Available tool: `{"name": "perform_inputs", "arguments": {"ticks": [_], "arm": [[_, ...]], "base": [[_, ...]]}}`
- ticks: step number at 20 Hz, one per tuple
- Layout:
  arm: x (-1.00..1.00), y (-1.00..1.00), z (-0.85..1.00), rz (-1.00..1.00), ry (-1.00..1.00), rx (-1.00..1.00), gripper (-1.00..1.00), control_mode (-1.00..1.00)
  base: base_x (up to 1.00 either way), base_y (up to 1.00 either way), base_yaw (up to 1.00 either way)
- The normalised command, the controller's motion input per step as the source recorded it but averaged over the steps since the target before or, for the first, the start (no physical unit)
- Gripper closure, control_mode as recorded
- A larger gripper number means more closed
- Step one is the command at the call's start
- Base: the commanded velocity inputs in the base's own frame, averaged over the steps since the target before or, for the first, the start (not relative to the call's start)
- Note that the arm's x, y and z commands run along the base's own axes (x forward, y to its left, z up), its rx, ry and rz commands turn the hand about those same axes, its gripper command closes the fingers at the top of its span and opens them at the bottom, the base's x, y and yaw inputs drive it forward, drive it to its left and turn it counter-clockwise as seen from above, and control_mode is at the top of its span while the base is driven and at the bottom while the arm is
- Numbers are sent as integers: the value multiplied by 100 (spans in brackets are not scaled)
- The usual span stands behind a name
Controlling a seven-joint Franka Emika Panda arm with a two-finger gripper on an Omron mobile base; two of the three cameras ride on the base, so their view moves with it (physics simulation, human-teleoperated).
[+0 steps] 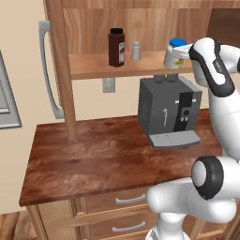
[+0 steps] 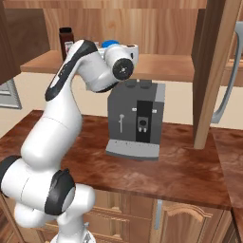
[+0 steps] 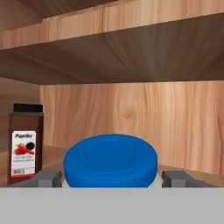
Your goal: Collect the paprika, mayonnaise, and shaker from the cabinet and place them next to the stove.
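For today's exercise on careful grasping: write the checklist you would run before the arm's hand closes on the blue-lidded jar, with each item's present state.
1. Mayonnaise centred between the fingertips: ok.
2. Hand open wider than the jar: ok, one tip shows on each side.
3. Pads touching the jar: cannot tell.
4. Jar upright on the cabinet shelf: ok.
5. Paprika and shaker apart from the jar: ok, both stand further along the shelf.
6. Coffee machine below the shelf clear of the hand: ok.
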Motion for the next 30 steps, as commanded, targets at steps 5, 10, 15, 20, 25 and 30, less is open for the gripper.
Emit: {"name": "perform_inputs", "arguments": {"ticks": [5, 10, 15, 20, 25, 30], "arm": [[-66, 4, 36, 10, 0, -5, 100, -100], [-74, 0, 12, 11, 0, -7, 100, -100], [-83, 4, 0, 12, 0, -8, 100, -100], [-87, 18, -9, 11, 0, -8, 100, -100], [-81, 27, -30, 11, 0, -8, 100, -100], [-69, 46, -49, 13, 0, -11, 100, -100]], "base": [[0, 0, 0], [0, 0, 0], [0, 0, 0], [0, 0, 0], [0, 0, 0], [0, 0, 0]]}}
